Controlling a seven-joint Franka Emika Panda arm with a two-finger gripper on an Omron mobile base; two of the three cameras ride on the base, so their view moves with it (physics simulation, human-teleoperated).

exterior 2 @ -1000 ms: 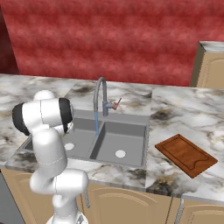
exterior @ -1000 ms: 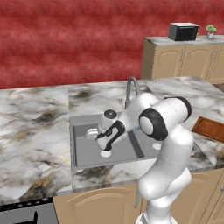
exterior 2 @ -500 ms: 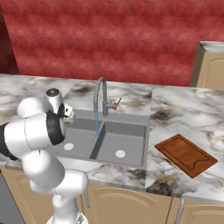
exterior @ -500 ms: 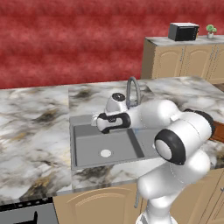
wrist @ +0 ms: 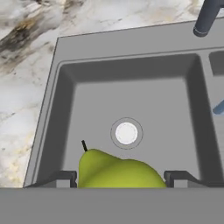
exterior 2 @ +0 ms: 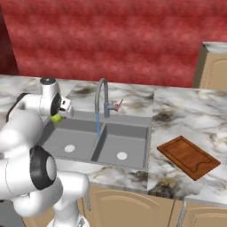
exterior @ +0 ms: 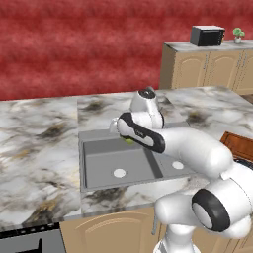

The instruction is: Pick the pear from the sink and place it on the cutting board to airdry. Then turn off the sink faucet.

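The pear (wrist: 118, 173), yellow-green with a short dark stem, sits between my two fingertips (wrist: 65, 178) in the hand view, above the left basin and its white drain (wrist: 126, 133). My gripper (exterior 2: 60, 116) is shut on the pear (exterior 2: 56, 119), held over the back left part of the grey sink (exterior 2: 80, 133). From the left base view the pear (exterior: 129, 141) peeks out under the hand, above the sink (exterior: 108, 158). The sink faucet (exterior 2: 103, 95) runs a blue stream into the basin. The cutting board (exterior 2: 188, 156) lies on the counter right of the sink.
The faucet's base (wrist: 206, 17) stands at the upper right of the hand view. Marble counter (exterior: 34, 148) surrounds the sink. A microwave (exterior: 207, 35) and a small plant (exterior: 238, 34) rest on tall cabinets far right. A red wall backs the counter.
The arm has swung up and back from low in the left basin, and the hand now holds the pear above the basin near its back rim.
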